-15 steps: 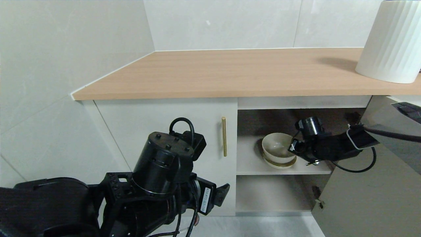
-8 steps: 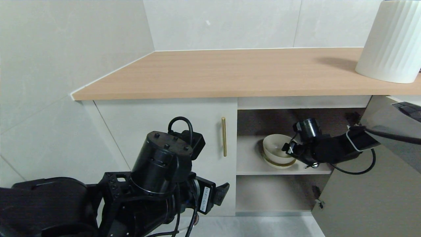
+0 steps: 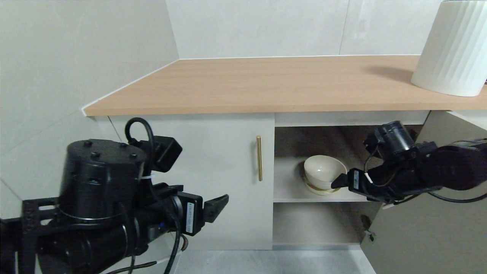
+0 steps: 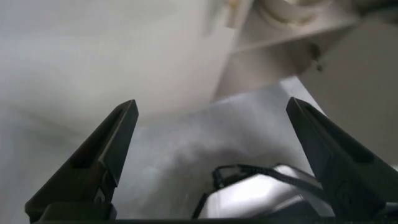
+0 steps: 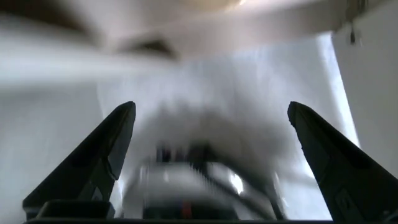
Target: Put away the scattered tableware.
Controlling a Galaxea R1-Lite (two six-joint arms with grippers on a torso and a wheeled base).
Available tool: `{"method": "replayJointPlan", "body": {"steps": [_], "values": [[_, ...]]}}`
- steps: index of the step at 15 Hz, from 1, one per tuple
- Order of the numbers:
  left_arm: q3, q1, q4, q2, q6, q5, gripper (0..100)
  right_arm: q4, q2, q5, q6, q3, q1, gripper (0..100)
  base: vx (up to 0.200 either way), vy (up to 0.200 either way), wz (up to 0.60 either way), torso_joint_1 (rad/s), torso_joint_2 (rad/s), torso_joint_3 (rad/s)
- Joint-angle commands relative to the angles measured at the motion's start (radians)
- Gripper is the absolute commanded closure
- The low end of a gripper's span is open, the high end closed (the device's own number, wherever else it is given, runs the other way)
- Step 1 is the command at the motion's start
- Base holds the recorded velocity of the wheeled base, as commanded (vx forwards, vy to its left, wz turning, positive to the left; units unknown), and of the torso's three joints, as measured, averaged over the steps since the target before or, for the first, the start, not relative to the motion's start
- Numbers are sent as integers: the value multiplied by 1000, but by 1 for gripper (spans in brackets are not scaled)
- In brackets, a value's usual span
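Nearest to us, our left gripper hangs low in front of the closed cabinet door, its fingers spread wide and holding nothing. Farther in and to the right, our right gripper sits at the mouth of the open cabinet, level with the upper shelf. Its fingers are also apart and empty. Just beyond those fingertips, slightly toward our left, a cream bowl stands upright on a gold-rimmed plate on that shelf. We cannot tell whether the nearest fingertip touches the bowl's side or only sits beside it. The bowl is round, so it has no long axis to line up with. The right arm is much the nearer of the two. The bowl looks already stowed, so we judge a straight pull back toward us would clear it. The swung-open door stands on that arm's outer side. Above, on the counter, is a white ribbed vessel.
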Motion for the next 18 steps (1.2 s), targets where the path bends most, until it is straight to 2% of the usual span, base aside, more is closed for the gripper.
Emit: {"method": "replayJointPlan", "body": {"steps": [1, 3, 5, 9, 18], "values": [[41, 63, 1, -83, 1, -7, 0, 148, -305, 21, -41, 74, 93, 0, 0, 0, 0, 0, 0, 0], [86, 100, -1, -94, -1, -15, 0, 227, -411, 26, -74, 101, 132, 0, 0, 0, 0, 0, 0, 0], [109, 100, -1, -95, 1, -13, 0, 246, -448, 18, -93, 115, 185, 0, 0, 0, 0, 0, 0, 0], [109, 100, -4, -71, -1, -13, 0, 260, -455, 18, -105, 120, 188, 0, 0, 0, 0, 0, 0, 0], [112, 100, -4, -63, -1, -12, 0, 261, -440, 23, -127, 157, 216, 0, -200, 0, 0, 0, 3, 2]]}}
